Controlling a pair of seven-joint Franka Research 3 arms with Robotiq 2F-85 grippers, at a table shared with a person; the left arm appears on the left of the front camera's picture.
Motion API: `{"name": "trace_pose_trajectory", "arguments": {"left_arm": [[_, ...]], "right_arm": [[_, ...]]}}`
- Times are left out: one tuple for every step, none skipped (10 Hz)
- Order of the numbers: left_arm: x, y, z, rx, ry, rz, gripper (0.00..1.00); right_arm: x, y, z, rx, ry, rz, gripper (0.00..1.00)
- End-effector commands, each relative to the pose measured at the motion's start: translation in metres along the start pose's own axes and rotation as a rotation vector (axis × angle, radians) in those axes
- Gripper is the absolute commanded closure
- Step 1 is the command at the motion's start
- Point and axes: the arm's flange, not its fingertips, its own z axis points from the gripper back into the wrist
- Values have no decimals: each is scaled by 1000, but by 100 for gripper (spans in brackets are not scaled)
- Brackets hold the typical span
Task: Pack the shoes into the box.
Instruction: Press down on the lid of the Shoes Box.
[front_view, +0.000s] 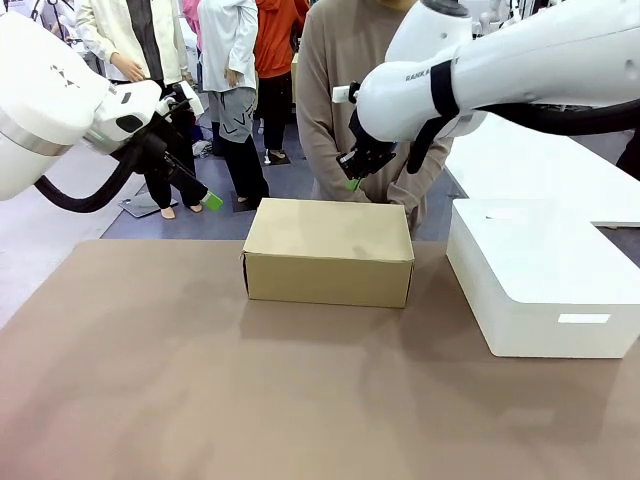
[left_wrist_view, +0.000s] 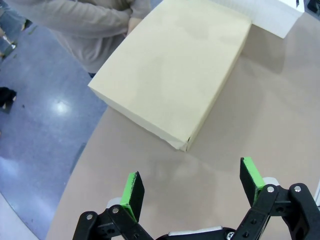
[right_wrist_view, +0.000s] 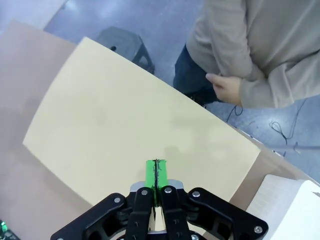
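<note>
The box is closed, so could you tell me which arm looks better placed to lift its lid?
Probably the left: the left gripper is open, off the box's left end. The right gripper hovers over the lid with fingers shut.

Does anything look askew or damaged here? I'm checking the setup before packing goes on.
Nothing stands out. The plain brown cardboard box sits closed and flat on the brown table, undented, beside the white rectangular block. The left claw hangs open and the right claw shut, only the right one above the box.

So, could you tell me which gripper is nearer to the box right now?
Right. The right gripper, shut, hangs just above the far edge of the closed box; the left gripper, open, hangs off to the box's left side, farther away.
</note>
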Motion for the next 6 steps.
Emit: {"name": "trace_pose_trajectory", "arguments": {"left_arm": [[-1,1,1,9,-2,-7,0],[-1,1,1,9,-2,-7,0],[-1,1,1,9,-2,-7,0],[-1,1,1,9,-2,-7,0],[-1,1,1,9,-2,-7,0],[-1,1,1,9,-2,-7,0]], "right_arm": [[15,3,-7,-25,37,-35,100],[15,0,-10,-40,40,-42,100],[10,-3,-6,-47,39,-22,100],[5,-3,-13,-6,31,-18,100],[5,-3,-13,-6,31,-18,100],[5,-3,-13,-6,31,-18,100]]}}
